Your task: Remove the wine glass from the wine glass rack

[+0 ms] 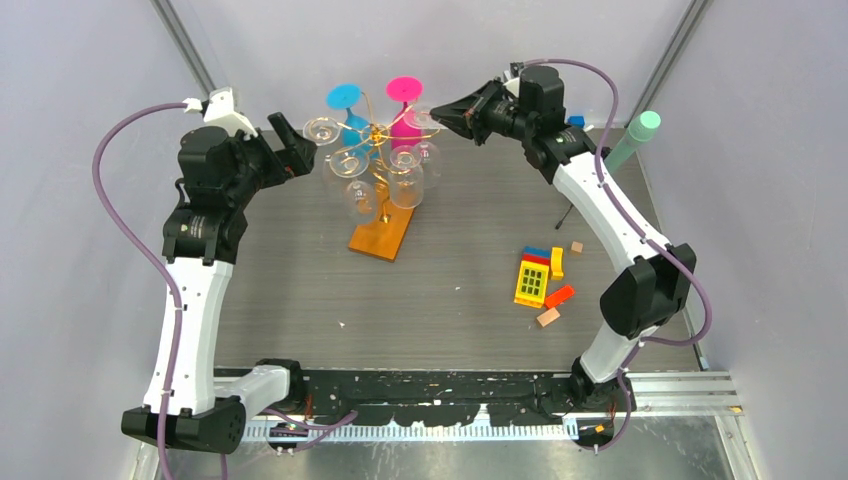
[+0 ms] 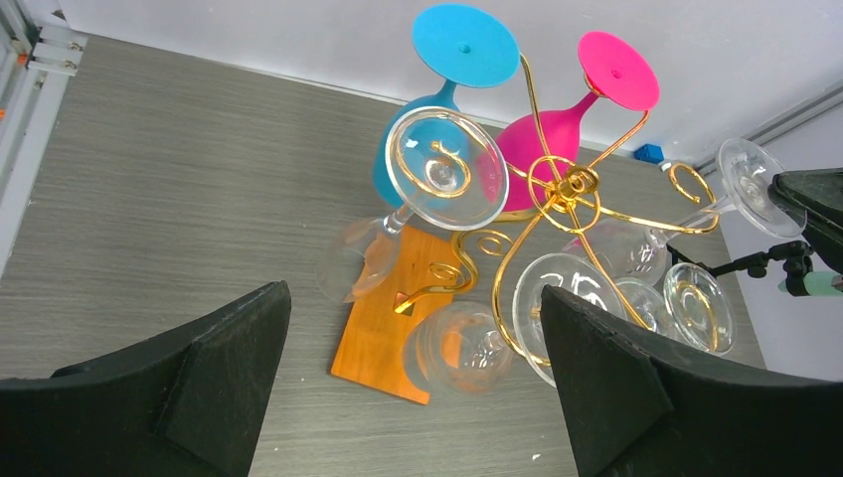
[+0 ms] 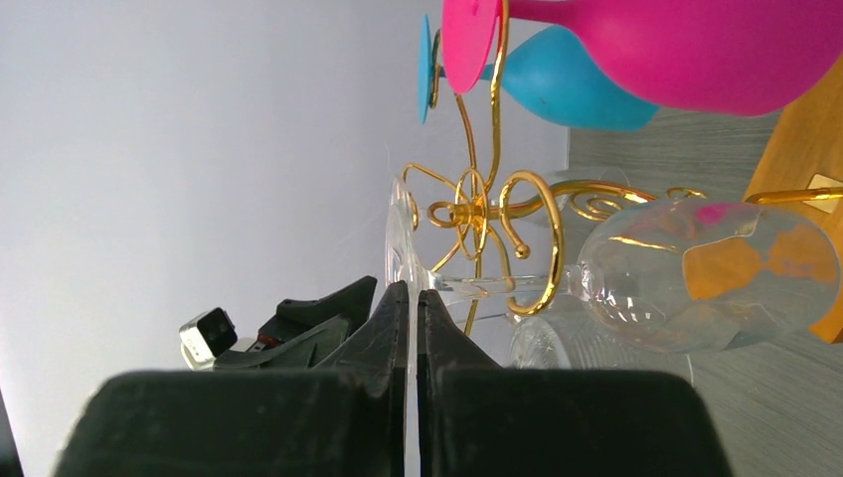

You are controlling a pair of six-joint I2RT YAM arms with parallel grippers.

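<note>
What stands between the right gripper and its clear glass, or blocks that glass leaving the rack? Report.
Nothing between them: the right gripper is shut on the foot rim of the clear wine glass. On its way out, only the gold scroll loop of the wine glass rack rings the stem; the gripper's side looks open.

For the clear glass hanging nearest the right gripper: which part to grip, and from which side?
Grip the clear wine glass by its foot's rim, coming from outside the wine glass rack. The stem sits in a gold hook with the bowl hanging below, so only the foot projects free. The right gripper appears shut there.
</note>
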